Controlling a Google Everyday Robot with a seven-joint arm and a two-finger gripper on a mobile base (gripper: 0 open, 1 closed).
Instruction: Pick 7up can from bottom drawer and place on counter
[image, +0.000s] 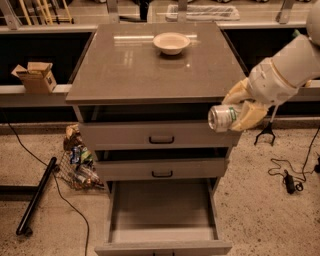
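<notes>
From the one camera view, the tan two-finger gripper (239, 112) hangs off the cabinet's front right corner, clamped around the small silvery-white and green 7up can (224, 118), which lies on its side with a shiny end facing out. The wide gray bottom drawer (162, 210) stands open far below the gripper. The glossy gray-brown counter (145, 70) spreads up and to its left, its edge just above the can. I'd say lift clear of that edge first, swing inward, stop short of the cream round bowl (171, 43) beyond, and tip the can upright before letting go.
</notes>
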